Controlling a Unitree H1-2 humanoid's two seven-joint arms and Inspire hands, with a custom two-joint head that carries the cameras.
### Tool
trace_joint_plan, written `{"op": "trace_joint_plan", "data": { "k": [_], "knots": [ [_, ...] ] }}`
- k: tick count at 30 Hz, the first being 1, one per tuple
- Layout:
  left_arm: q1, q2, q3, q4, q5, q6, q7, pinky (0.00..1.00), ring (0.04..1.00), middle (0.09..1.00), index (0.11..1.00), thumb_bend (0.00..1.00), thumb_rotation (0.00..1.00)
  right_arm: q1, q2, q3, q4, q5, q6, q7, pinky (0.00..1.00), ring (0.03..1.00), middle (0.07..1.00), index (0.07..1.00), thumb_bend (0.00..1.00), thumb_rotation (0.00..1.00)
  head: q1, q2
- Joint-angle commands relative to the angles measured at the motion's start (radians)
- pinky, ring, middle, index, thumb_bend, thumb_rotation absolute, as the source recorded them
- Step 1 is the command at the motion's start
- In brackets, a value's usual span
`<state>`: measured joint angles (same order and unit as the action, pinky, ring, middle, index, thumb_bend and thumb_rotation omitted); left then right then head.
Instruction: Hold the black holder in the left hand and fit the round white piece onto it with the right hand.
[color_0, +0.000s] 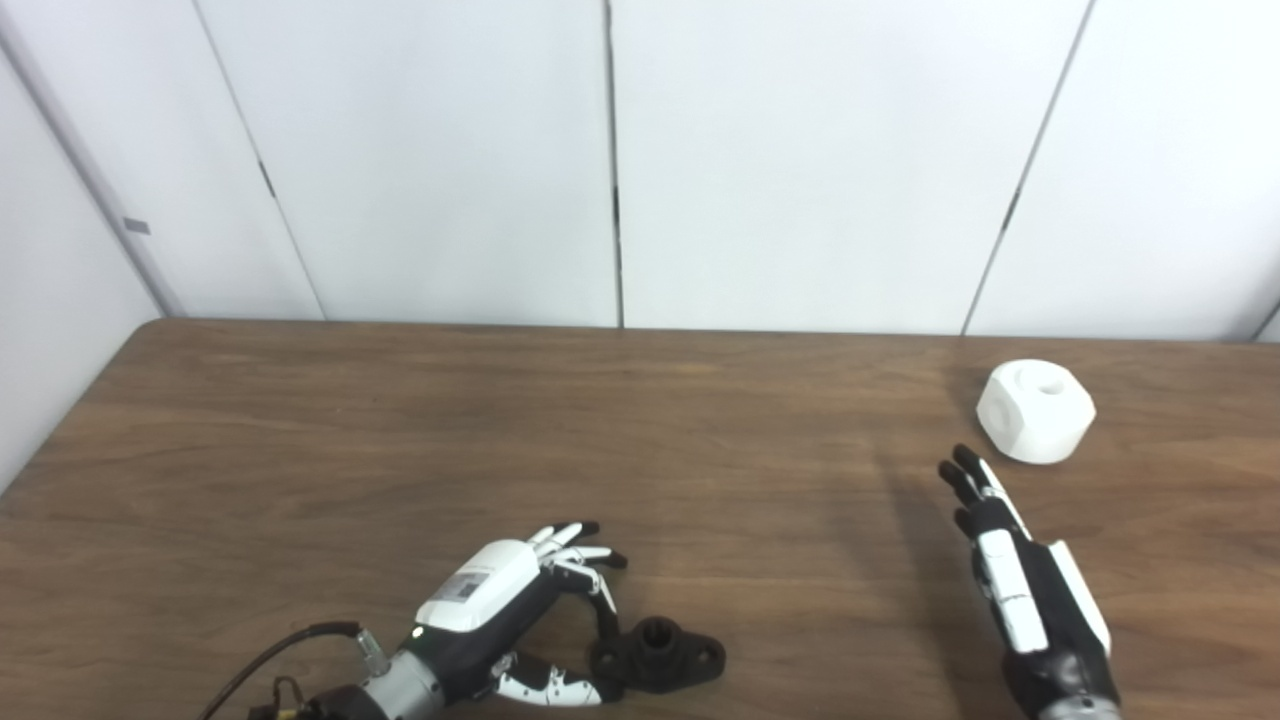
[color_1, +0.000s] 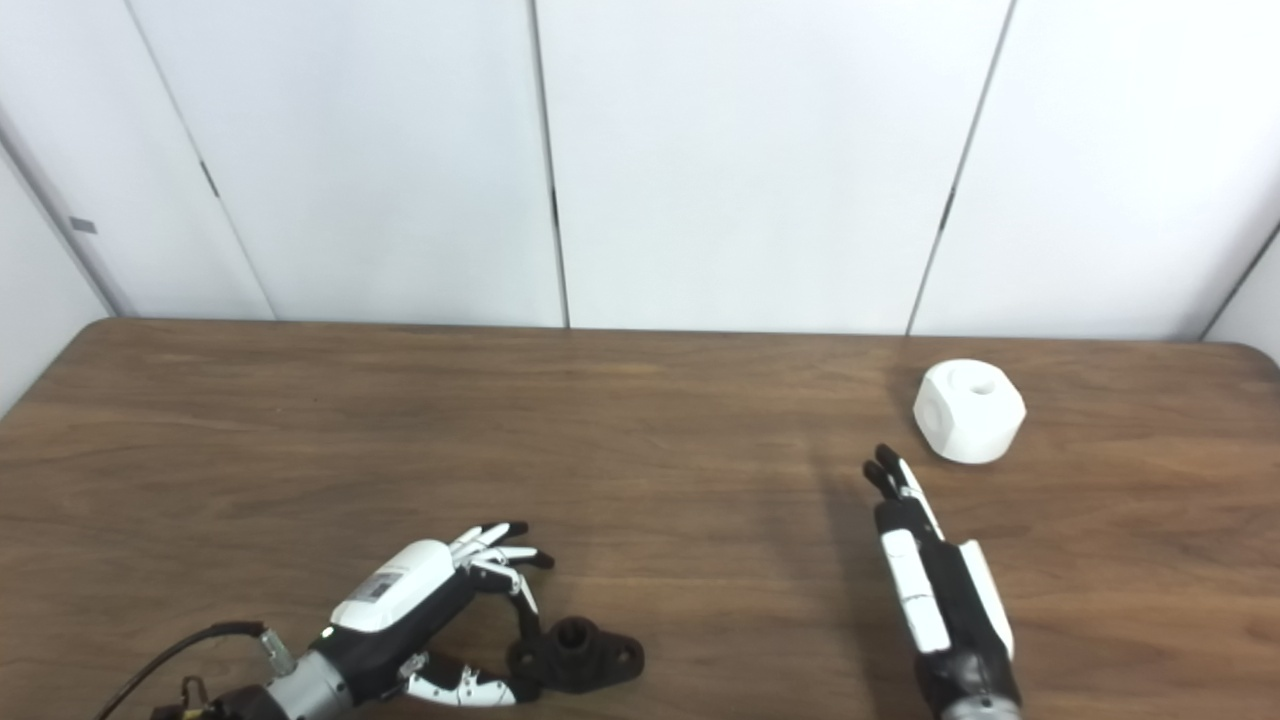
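Note:
The black holder lies flat on the wooden table near the front edge, a short round socket with two ear-like flanges. My left hand curls around its left end, fingertips and thumb touching it, the holder still resting on the table. The round white piece, a faceted knob with a hole on top, stands at the far right of the table. My right hand hovers in front of and left of it, fingers stretched out straight toward it, holding nothing.
White wall panels rise right behind the table's far edge. A black cable runs from my left wrist toward the bottom left corner.

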<state>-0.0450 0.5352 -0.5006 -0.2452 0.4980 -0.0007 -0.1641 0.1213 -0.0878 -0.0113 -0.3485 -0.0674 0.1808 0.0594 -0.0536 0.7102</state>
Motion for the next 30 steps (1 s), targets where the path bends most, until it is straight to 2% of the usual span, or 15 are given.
{"op": "trace_joint_plan", "data": {
  "k": [1,13,20,23,30],
  "knots": [
    [0.074,0.010,-0.107,0.018,0.041,-0.021,-0.157,1.00,0.979,0.838,0.487,0.52,0.06,-0.029,0.017,0.000,-0.062,0.003,-0.024,-0.016,1.00,1.000,0.950,0.980,0.59,1.00,-0.010,0.008],
    [0.078,-0.008,-0.134,-0.001,0.057,-0.011,-0.142,1.00,0.981,0.846,0.489,0.51,0.06,-0.027,0.027,0.001,-0.094,-0.004,0.002,-0.029,1.00,1.000,0.949,0.985,0.57,1.00,-0.051,0.031],
    [0.092,-0.008,-0.127,-0.020,0.094,-0.002,-0.131,1.00,0.978,0.847,0.489,0.51,0.06,-0.023,0.027,-0.006,-0.140,0.006,0.069,-0.027,1.00,1.000,0.957,0.984,0.61,1.00,-0.066,0.040],
    [0.096,-0.009,-0.123,-0.018,0.100,-0.005,-0.126,1.00,0.977,0.846,0.489,0.51,0.06,-0.023,0.019,-0.007,-0.155,0.000,0.089,-0.025,1.00,1.000,0.958,0.979,0.62,1.00,-0.075,0.045],
    [0.095,-0.007,-0.120,-0.015,0.101,-0.006,-0.128,1.00,0.970,0.847,0.490,0.51,0.06,-0.029,-0.017,-0.008,-0.170,-0.017,0.091,-0.013,1.00,1.000,0.968,0.996,0.57,1.00,-0.081,0.043]
  ]
}}
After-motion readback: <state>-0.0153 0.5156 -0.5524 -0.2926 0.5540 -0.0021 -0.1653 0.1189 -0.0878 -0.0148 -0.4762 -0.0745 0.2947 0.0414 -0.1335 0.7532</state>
